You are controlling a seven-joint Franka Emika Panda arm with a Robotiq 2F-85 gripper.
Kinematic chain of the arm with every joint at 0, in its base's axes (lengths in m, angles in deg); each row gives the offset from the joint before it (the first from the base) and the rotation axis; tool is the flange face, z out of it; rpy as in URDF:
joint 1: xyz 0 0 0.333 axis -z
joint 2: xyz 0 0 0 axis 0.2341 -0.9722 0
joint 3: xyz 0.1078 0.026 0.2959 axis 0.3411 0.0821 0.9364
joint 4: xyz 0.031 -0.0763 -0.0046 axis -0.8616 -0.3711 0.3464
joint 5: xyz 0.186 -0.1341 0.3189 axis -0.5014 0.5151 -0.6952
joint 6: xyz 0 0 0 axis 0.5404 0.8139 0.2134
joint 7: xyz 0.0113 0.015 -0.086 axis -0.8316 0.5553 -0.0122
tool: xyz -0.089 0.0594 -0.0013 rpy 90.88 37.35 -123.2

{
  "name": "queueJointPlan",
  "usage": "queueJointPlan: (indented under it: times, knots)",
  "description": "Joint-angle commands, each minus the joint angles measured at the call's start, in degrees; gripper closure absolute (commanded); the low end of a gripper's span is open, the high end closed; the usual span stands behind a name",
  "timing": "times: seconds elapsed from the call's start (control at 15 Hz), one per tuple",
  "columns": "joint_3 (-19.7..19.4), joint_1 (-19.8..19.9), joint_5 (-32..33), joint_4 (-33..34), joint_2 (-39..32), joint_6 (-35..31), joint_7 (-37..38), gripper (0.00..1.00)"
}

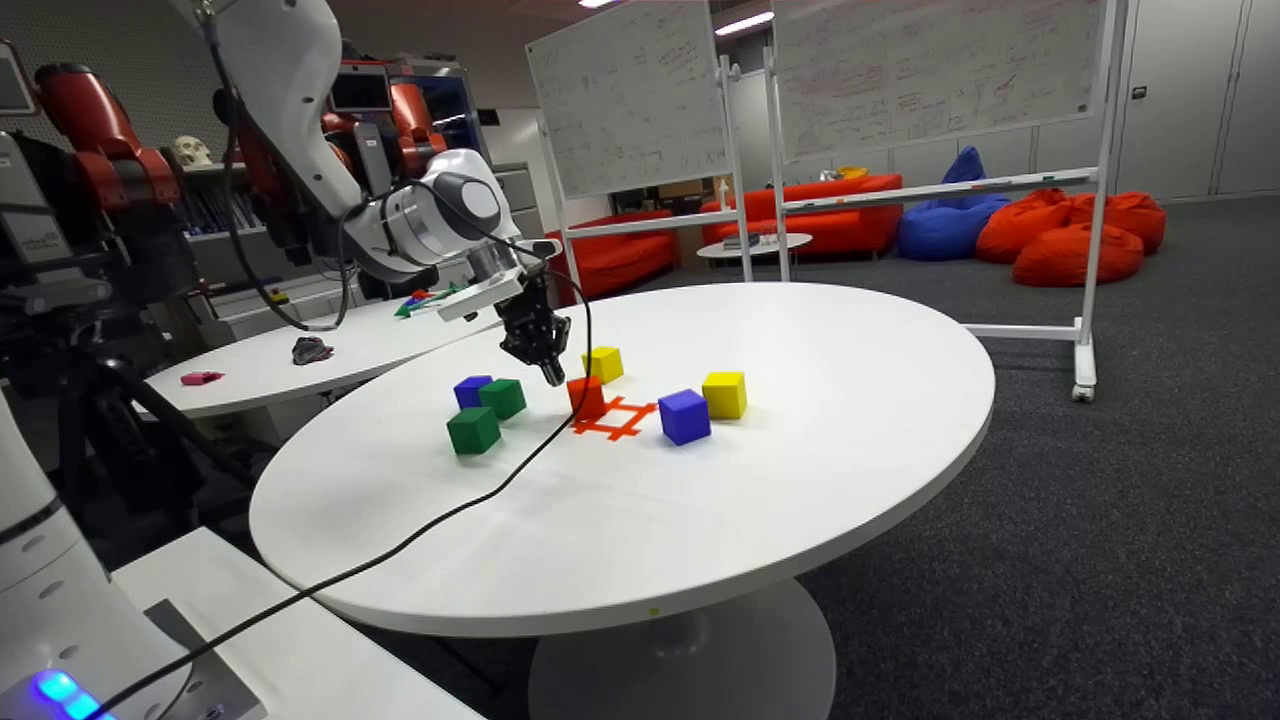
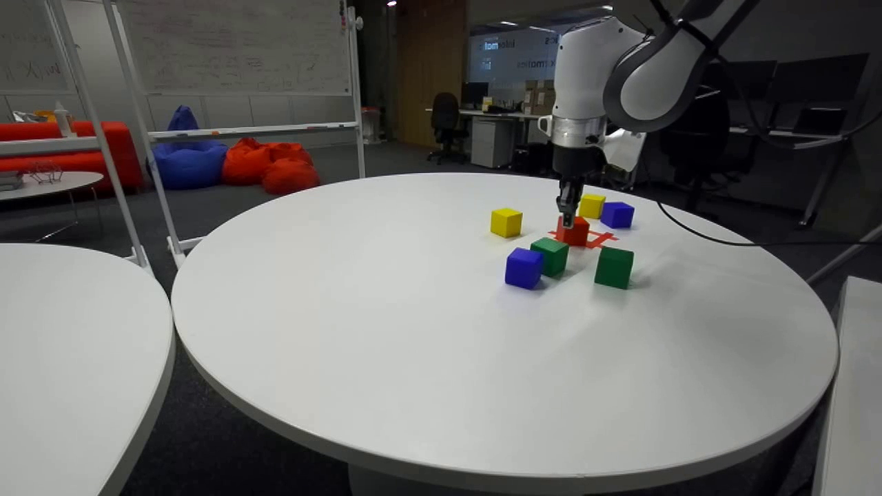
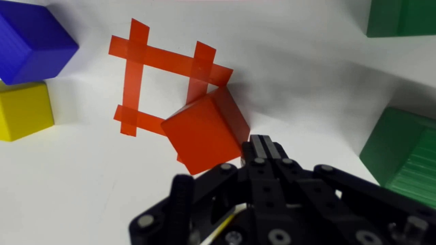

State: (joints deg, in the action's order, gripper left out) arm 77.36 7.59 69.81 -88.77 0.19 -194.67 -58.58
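Note:
My gripper [image 3: 261,137] is shut, its fingertips together with nothing between them. It points down beside a red cube [image 3: 204,134], close to its right corner in the wrist view; whether they touch I cannot tell. That cube covers one corner of a red tape outline [image 3: 132,85] on the white table. In an exterior view the fingertips [image 1: 554,376] hang just beside the red cube [image 1: 587,400]. Another exterior view has the gripper [image 2: 568,222] in front of the red cube's [image 2: 577,234] upper part.
Around the red cube stand two green cubes [image 1: 473,431] [image 1: 503,399], two blue cubes [image 1: 685,417] [image 1: 470,391] and two yellow cubes [image 1: 725,395] [image 1: 604,364]. A black cable [image 1: 440,520] crosses in front of the round table [image 1: 800,500] in an exterior view.

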Motion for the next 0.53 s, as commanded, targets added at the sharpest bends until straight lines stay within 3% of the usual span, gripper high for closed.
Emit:
queueJointPlan:
  times: [0.0,0.47]
  knots:
    - [-0.57,0.07,-0.35,0.04,0.04,-0.27,-0.28,0.99]
    - [-0.95,0.49,-0.41,0.04,0.05,-0.68,-0.29,0.99]
